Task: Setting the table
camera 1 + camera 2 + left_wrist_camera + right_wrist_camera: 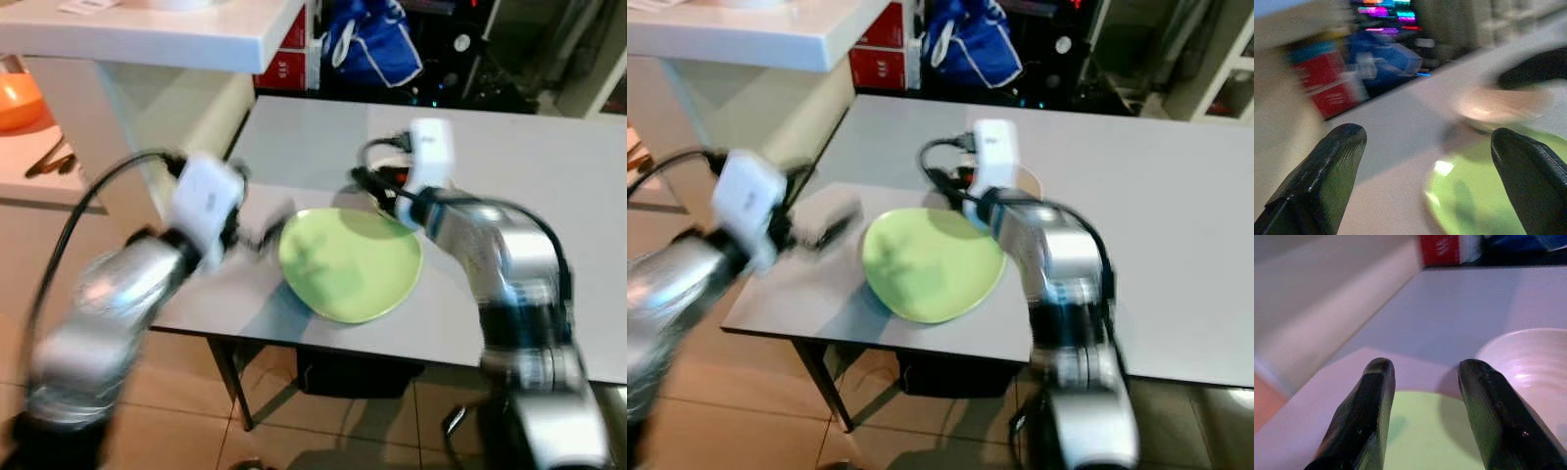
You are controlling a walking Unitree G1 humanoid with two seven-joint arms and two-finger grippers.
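green plate (350, 262) flat on grey table (549, 176), near front edge. left gripper (1427, 161) spread wide, empty, just beside plate's left rim. right gripper (1425, 382) parted, empty, over plate's far rim, beside pale bowl (1528, 367).

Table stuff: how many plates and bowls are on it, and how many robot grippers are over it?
Plates: 1, green plate
Bowls: 1, pale bowl, beside the plate
Grippers: 2, left gripper and right gripper, both open and holding nothing
Total: 4
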